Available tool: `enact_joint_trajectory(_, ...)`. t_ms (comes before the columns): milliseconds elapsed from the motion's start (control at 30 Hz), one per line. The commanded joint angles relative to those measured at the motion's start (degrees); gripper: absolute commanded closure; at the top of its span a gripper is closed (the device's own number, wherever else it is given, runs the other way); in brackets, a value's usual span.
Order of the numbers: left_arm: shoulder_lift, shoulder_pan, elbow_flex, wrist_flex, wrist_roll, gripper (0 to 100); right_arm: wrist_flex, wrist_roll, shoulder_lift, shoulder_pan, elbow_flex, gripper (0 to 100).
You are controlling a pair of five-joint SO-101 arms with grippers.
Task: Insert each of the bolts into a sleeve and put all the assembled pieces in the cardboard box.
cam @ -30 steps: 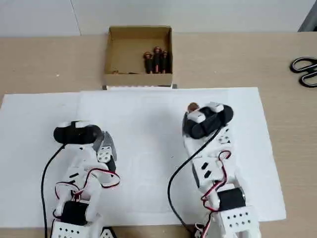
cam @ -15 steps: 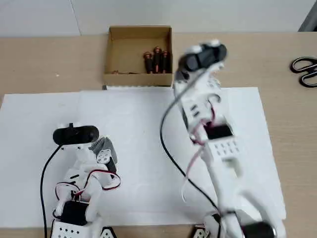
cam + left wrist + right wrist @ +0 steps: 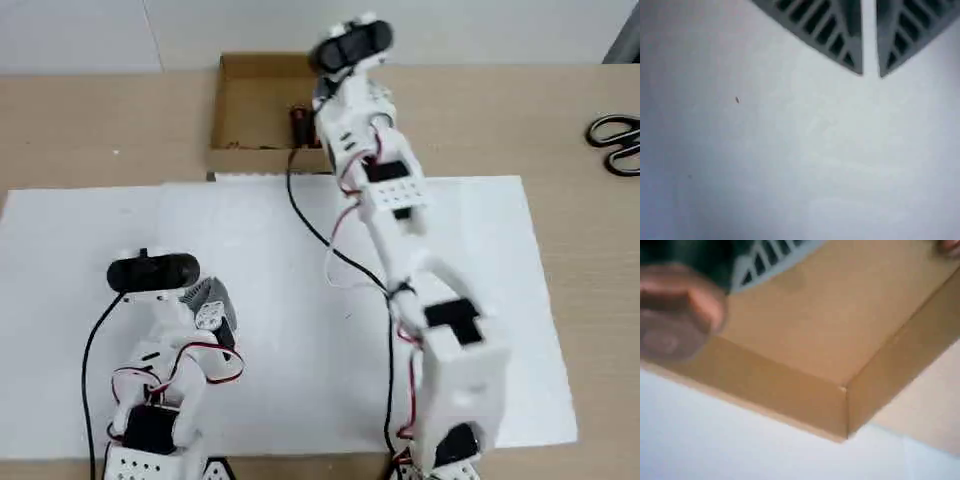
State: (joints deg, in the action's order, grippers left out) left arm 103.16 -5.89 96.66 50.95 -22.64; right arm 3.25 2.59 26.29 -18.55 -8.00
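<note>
left gripper (image 3: 869, 74): low over paper (image 3: 270, 280), jaws nearly closed with a thin gap, nothing held | box (image 3: 228, 100): just past paper's far edge, boxed pieces (image 3: 300, 122) inside | right gripper (image 3: 722, 287): above box's right part, clamped on blurred held piece (image 3: 670, 332) | scissors (image 3: 615, 142): far right, off paper

The left gripper (image 3: 870, 74) is held over white paper (image 3: 800, 170), fingers (image 3: 830, 32) almost touching. A dark speck (image 3: 737, 100) is seen on it.
</note>
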Motion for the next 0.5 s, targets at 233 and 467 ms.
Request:
enact_joint_trajectory(233,0.44,3.16,-0.31,0.18,-0.35,100,4.18,8.79,18.33,-6.46,-24.0,99.1)
enact_joint_trajectory(467,0.44,3.34,-0.31,0.18,-0.35,100,6.64,15.56,21.23,-7.78,-25.05,98.9)
